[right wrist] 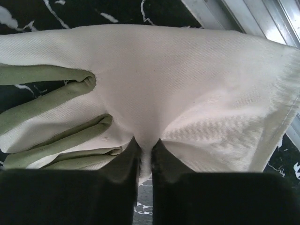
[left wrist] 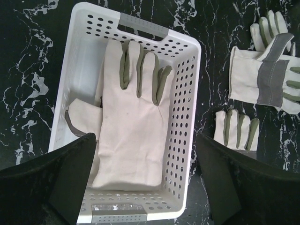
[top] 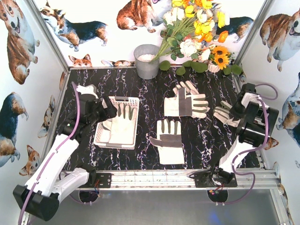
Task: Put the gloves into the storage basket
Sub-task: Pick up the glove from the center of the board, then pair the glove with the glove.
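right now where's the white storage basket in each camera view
top external: storage basket sits left of centre on the black veined tabletop, by the left gripper, one glove lying inside.
left wrist: it fills the centre-left, top to bottom, between the open fingers.
right wrist: not in it; only another glove pinched by the right gripper.
shared landmark: that tabletop, in all three views.

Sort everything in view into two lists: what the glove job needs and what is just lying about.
Job: basket; glove in basket; centre glove; two back gloves; right glove, pinched by the right end effector.
Lying about: bucket; flowers.
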